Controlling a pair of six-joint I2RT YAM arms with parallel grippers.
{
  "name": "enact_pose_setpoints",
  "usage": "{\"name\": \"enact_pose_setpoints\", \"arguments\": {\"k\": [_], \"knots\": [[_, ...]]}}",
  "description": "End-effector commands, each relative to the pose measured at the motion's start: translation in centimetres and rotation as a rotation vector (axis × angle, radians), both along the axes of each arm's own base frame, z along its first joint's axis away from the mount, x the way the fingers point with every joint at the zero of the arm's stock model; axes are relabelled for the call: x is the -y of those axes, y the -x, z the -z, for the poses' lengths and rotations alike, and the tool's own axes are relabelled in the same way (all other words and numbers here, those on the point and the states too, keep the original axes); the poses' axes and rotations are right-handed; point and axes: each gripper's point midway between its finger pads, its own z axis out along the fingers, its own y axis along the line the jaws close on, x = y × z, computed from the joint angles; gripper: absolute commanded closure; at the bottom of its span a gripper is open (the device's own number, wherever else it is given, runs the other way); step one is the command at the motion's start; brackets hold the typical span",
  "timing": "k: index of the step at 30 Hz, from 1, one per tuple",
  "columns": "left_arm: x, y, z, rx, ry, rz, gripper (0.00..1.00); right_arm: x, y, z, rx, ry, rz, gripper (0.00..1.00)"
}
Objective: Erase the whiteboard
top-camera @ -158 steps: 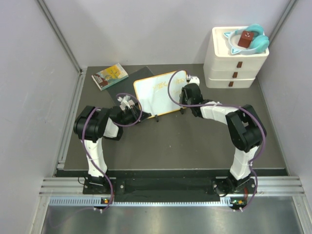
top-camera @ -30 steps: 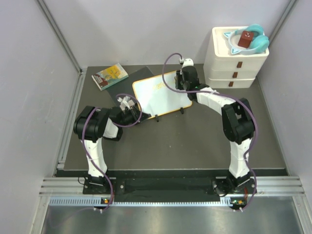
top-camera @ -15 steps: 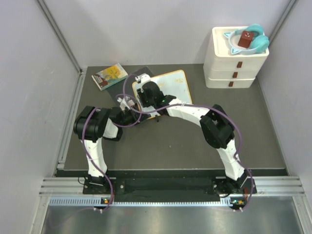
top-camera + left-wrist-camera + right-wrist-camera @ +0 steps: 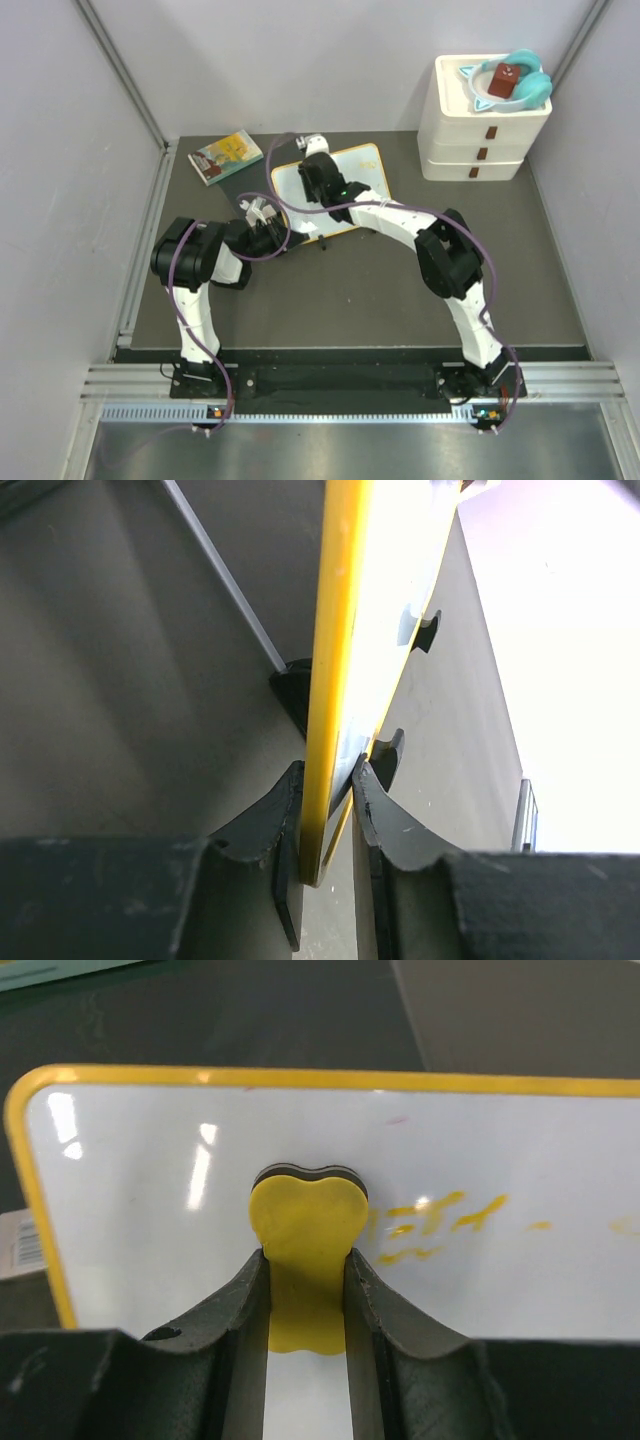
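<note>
The whiteboard [image 4: 366,176], white with a yellow-orange frame, stands tilted on small black feet at the back middle of the table. My left gripper [image 4: 271,231] is shut on its lower left frame edge [image 4: 335,630], one finger on each side [image 4: 328,776]. My right gripper [image 4: 320,186] is shut on a yellow eraser [image 4: 308,1230] and presses it flat on the board's face [image 4: 150,1190] near its upper left part. Yellow-orange scribbles [image 4: 440,1222] show just right of the eraser. The board left of the eraser is white.
A small colourful book [image 4: 225,156] lies at the back left, beside a dark grey mat [image 4: 252,186] under the board's left end. White stacked drawers [image 4: 483,128] with a teal item [image 4: 520,82] on top stand at the back right.
My right gripper has swept the eraser from the board's right end across to its left end, then a little back to the right and up. The left gripper has kept its hold.
</note>
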Motion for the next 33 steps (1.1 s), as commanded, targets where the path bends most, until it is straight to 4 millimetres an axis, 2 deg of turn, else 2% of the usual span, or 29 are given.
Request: {"name": "enact_pose_setpoints", "arguments": {"k": [1, 2, 5, 8, 11, 14, 17, 18, 26, 27, 28, 29, 33], "knots": [[-1.3, 1.1, 3.7, -0.109, -0.068, -0.052, 1.0, 9.3, -4.7, 3.1, -0.062, 0.108, 0.223, 1.0], [-1.2, 1.1, 3.6, -0.107, -0.067, -0.051, 1.0, 10.8, -5.3, 3.1, -0.066, 0.116, 0.261, 1.0], [-1.3, 1.1, 3.7, -0.11, -0.067, -0.053, 1.0, 13.2, -6.1, 3.2, -0.071, 0.14, 0.318, 1.0], [-1.2, 1.1, 3.6, -0.109, -0.066, -0.051, 1.0, 13.9, -6.0, 3.3, -0.07, 0.158, 0.335, 1.0], [-1.3, 1.1, 3.7, -0.108, -0.067, -0.054, 1.0, 13.5, -5.5, 3.7, -0.079, 0.148, 0.312, 1.0], [-1.3, 1.0, 3.6, -0.106, -0.068, -0.052, 1.0, 11.6, -4.6, 3.7, -0.074, 0.141, 0.26, 1.0], [-1.2, 1.1, 3.8, -0.113, -0.068, -0.051, 1.0, 8.8, -3.3, 3.7, -0.063, 0.155, 0.192, 1.0], [-1.2, 1.0, 3.7, -0.109, -0.068, -0.049, 1.0, 7.3, -2.4, 3.7, -0.058, 0.166, 0.157, 1.0], [-1.0, 1.1, 3.7, -0.107, -0.073, -0.045, 1.0, 0.4, 0.9, 3.5, -0.051, 0.173, -0.005, 1.0], [-0.9, 1.2, 3.7, -0.107, -0.074, -0.041, 1.0, -0.1, 0.9, 3.4, -0.046, 0.175, -0.019, 1.0], [-0.9, 1.1, 3.7, -0.106, -0.075, -0.041, 1.0, -0.6, 1.1, 4.3, -0.062, 0.177, -0.038, 1.0], [-0.9, 1.1, 3.7, -0.108, -0.077, -0.042, 1.0, -1.1, 0.8, 3.6, -0.053, 0.165, -0.042, 1.0], [-0.9, 1.1, 3.8, -0.109, -0.08, -0.04, 1.0, -0.5, -0.3, 4.1, -0.05, 0.211, -0.017, 1.0]]}}
